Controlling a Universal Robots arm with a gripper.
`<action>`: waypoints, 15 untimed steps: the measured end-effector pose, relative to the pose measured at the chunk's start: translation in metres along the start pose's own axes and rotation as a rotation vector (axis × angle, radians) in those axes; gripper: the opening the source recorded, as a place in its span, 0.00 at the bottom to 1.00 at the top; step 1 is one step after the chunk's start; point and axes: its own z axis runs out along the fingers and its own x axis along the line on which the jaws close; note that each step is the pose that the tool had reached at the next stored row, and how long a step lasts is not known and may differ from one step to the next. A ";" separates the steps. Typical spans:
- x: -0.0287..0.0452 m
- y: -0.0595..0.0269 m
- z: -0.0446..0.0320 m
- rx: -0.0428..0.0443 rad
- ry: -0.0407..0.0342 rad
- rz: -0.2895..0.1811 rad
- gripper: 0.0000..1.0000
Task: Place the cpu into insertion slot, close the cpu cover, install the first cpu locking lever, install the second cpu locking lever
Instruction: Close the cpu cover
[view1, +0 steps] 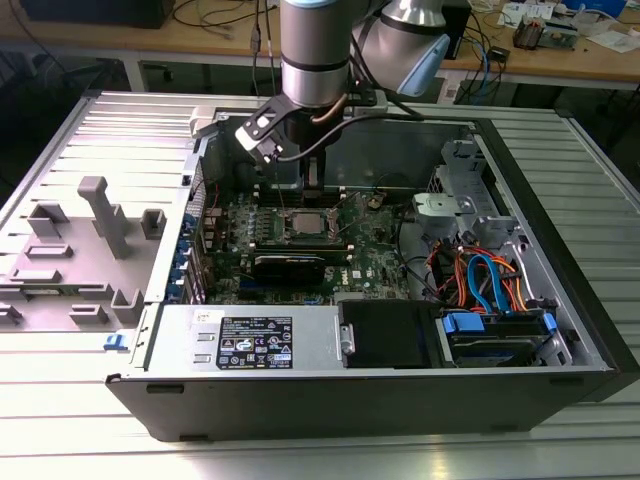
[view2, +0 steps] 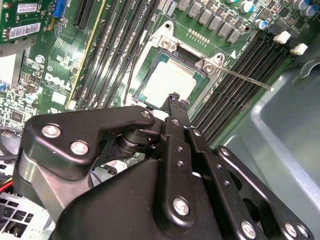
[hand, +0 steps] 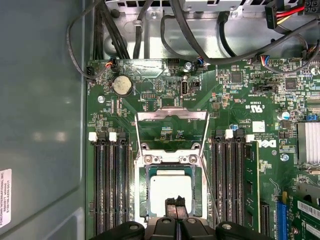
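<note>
First wrist view: the jaws are pressed together with nothing between them, their tips at one edge of the cpu (hand: 170, 186). The cpu lies seated in the insertion slot (hand: 170, 159). Just beyond, the cpu cover (hand: 172, 115) stands flipped open over the green board (hand: 240, 100).

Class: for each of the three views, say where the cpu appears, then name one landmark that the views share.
Exterior view: the cpu lies mid-board, under the arm.
Second wrist view: the cpu sits in the insertion slot, just beyond the gripper.
First wrist view: the cpu sits between banks of memory slots, at the gripper.
Shared landmark: the green circuit board.
</note>
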 end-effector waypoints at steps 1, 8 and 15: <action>0.0000 0.0000 -0.0005 0.0000 0.0001 0.000 0.11; 0.0000 0.0001 -0.0026 0.0000 -0.0001 0.000 0.11; 0.0000 0.0001 -0.0063 0.0000 0.0000 0.000 0.11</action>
